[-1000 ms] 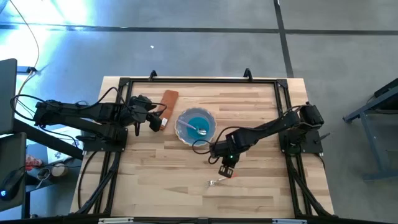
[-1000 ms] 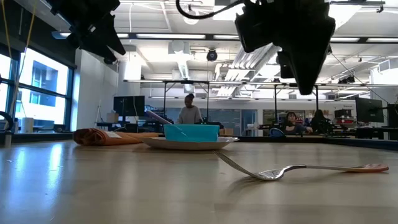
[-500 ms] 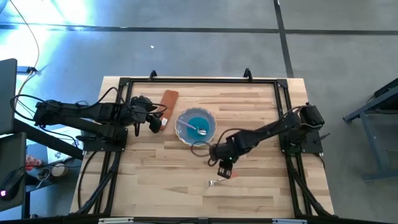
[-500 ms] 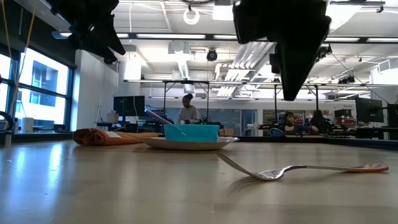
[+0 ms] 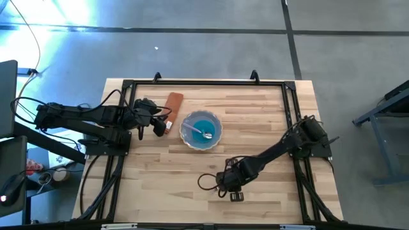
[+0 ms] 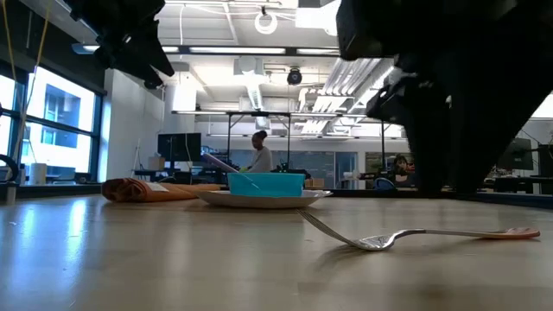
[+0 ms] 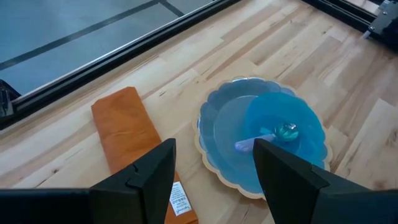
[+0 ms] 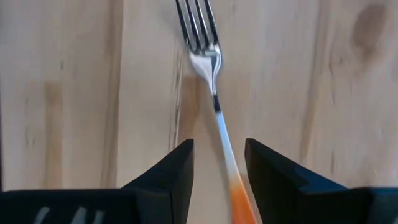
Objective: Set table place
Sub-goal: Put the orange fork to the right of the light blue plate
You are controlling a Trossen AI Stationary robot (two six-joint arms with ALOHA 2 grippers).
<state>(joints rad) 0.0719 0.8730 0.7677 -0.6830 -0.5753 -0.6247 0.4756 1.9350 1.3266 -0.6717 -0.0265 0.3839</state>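
Light-wood table [image 5: 166, 179] carries our fork [image 8: 212, 93] near its front edge, lying flat, apart from the plate [image 5: 217, 138]. We judge the fork pickup is in hand: our right gripper [image 8: 216, 163] hangs over its handle, fingers parted; next, lower and close. Left gripper [image 7: 211, 171] waits open beside the orange napkin [image 7: 124, 127]; nothing blocks us.

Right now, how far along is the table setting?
Done: a blue bowl with a spoon sits on the plate, an orange napkin beside it. In hand: the right gripper is open over the fork, not yet gripping. Left: placing the fork. The left gripper waits near the napkin.
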